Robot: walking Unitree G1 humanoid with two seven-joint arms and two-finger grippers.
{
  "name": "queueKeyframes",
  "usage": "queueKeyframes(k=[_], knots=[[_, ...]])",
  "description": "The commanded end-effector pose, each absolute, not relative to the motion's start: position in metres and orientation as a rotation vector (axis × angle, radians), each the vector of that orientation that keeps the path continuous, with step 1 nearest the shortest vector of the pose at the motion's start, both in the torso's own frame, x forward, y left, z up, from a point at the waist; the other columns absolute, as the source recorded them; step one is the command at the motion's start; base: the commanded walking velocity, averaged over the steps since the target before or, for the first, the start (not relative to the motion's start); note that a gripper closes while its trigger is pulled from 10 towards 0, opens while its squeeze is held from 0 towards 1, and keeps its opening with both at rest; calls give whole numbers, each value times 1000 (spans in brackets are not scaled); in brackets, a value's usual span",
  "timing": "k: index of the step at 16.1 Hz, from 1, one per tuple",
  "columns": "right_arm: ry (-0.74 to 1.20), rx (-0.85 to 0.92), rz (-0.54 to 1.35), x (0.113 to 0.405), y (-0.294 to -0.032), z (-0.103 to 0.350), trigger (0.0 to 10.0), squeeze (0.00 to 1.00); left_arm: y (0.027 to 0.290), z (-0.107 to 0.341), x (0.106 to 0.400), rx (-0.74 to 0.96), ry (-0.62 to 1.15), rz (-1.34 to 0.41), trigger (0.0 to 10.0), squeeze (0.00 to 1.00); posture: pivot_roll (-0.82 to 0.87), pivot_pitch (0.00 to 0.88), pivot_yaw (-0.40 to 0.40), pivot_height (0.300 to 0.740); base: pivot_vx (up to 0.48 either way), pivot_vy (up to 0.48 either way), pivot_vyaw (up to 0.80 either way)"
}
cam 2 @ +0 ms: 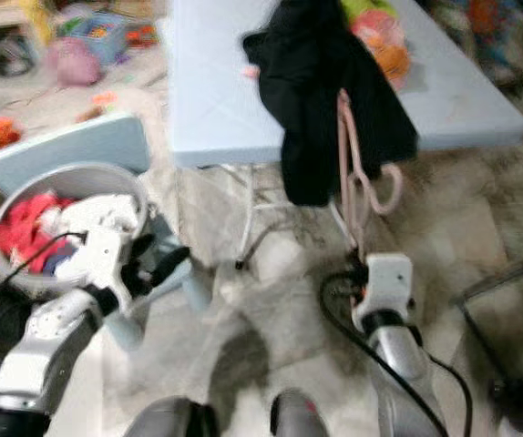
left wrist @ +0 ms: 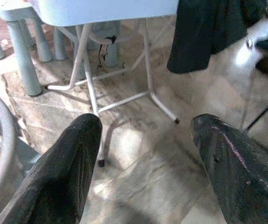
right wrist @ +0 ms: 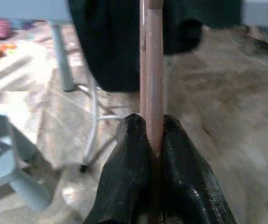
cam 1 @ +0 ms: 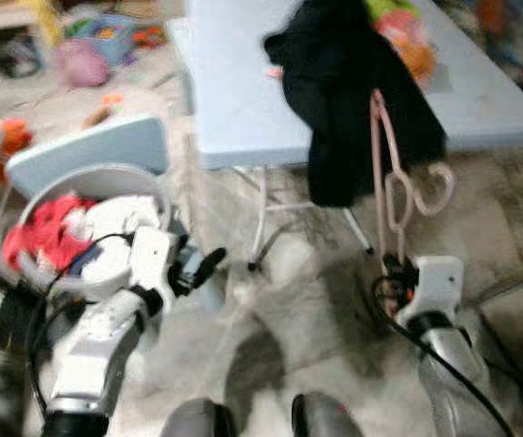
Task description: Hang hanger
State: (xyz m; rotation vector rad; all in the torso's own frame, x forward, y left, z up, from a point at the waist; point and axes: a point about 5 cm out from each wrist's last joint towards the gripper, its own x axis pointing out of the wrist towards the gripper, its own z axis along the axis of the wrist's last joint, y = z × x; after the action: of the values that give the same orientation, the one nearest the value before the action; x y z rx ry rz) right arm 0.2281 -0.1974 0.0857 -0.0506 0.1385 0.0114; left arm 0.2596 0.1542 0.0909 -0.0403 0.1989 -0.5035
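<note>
A pink hanger (cam 1: 396, 182) rises upright from my right gripper (cam 1: 394, 266), which is shut on its lower end; its hook (cam 1: 437, 191) curls to the right. In the right wrist view the hanger's bar (right wrist: 153, 70) runs straight up between the closed fingertips (right wrist: 135, 140). A black garment (cam 1: 343, 100) is draped over the edge of the light blue folding table (cam 1: 234, 100), just behind the hanger. My left gripper (cam 1: 205, 266) is open and empty, low on the left beside the laundry basket; its fingers (left wrist: 64, 172) stand wide apart in the left wrist view.
A grey basket (cam 1: 107, 177) of red and white clothes sits at left, by a pale blue chair (cam 1: 88, 150). White table legs (cam 1: 266, 214) stand on the tiled floor. Toys litter the floor at the back left (cam 1: 84, 64). Colourful items (cam 1: 403, 36) lie on the table.
</note>
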Motion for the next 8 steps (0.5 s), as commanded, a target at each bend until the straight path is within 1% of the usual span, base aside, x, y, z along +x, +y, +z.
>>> queueKeyframes(k=[1, 6, 7, 8], knots=[[149, -62, -26, 224, -206, 87, 10000, 0, 147, 93, 259, -41, 197, -536, 10000, 0, -83, 128, 3, 740, 0, 405, -800], [154, -71, -33, 227, -206, 86, 10000, 0, 148, 94, 262, -32, 197, -537, 10000, 0, -85, 117, 3, 740, 0, 408, -800], [149, -69, -37, 227, -207, 87, 10000, 0, 148, 94, 262, -21, 196, -534, 10000, 0, -85, 117, 3, 740, 0, 0, -613], [153, -76, -45, 227, -207, 86, 10000, 0, 148, 93, 262, -18, 189, -538, 10000, 0, -86, 113, 3, 740, 0, 0, 0]])
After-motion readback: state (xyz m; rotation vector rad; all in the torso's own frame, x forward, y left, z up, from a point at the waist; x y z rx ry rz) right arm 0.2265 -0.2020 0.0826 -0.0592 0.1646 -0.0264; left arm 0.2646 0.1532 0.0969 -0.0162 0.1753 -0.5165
